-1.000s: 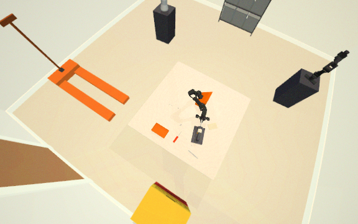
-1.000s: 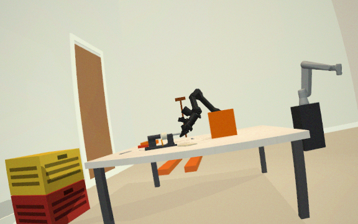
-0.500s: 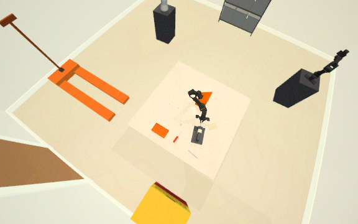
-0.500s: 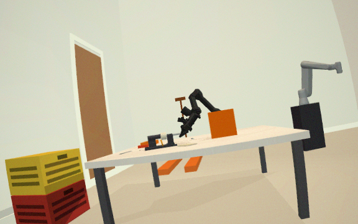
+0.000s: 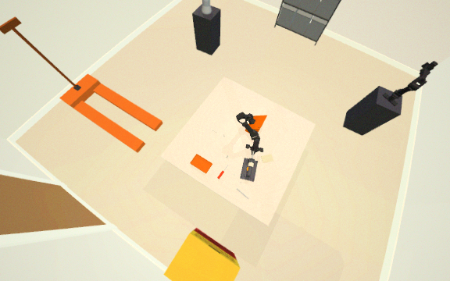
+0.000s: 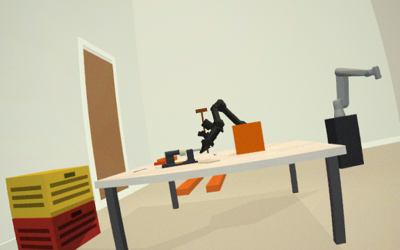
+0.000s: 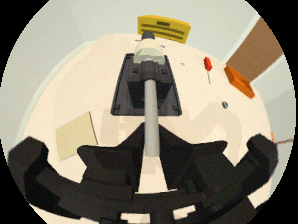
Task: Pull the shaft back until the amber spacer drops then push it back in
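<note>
Pale walls (image 5: 444,176) (image 6: 255,52) (image 7: 50,45) enclose a beige floor (image 5: 307,70) (image 6: 273,215) around a light-topped table (image 5: 194,129) (image 6: 273,156) (image 7: 200,90) — seen from the top, a brown door (image 5: 22,207) (image 6: 104,114) (image 7: 257,47) stands between eight and nine o'clock, an orange pallet jack (image 5: 108,126) (image 6: 189,185) towards ten, a grey rack (image 5: 322,32) at one, and a yellow crate (image 5: 205,261) (image 6: 61,191) (image 7: 175,34) over a red one near seven.

Looks like a robotics lab or workshop, with a black arm (image 5: 255,134) (image 6: 217,116) on the central table (image 5: 209,129) (image 6: 255,163), another on a pedestal (image 5: 362,117) at two o'clock, and an orange pallet jack (image 5: 119,105) (image 6: 189,185) at ten o'clock in the top view.
</note>
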`<state>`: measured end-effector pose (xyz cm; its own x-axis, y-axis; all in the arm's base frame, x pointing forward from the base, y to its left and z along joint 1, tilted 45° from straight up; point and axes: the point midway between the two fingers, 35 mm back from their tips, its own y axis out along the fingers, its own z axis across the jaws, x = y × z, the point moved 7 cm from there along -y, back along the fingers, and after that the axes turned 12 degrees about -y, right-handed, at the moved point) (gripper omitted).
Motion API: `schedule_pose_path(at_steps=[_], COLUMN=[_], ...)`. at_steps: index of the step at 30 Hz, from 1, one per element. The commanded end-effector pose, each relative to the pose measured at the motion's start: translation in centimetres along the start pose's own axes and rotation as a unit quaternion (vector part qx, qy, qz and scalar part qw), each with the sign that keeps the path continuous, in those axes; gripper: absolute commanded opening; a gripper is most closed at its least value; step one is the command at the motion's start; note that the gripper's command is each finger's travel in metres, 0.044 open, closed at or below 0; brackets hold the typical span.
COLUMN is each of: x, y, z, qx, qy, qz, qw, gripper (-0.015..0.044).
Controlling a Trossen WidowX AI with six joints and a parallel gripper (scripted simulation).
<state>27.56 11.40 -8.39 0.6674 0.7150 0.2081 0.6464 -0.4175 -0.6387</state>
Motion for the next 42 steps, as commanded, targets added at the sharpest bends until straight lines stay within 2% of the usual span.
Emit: schedule_pose_path(at_steps=[1, 42], x=[0.57, 0.74], y=[0.15, 0.31], z=[-0.08, -0.14], qx=[-0.001, -0.001], qy=[0.003, 0.003], qz=[-0.006, -0.006], qw=[1.0, 1.0], gripper=[0.0, 0.0])
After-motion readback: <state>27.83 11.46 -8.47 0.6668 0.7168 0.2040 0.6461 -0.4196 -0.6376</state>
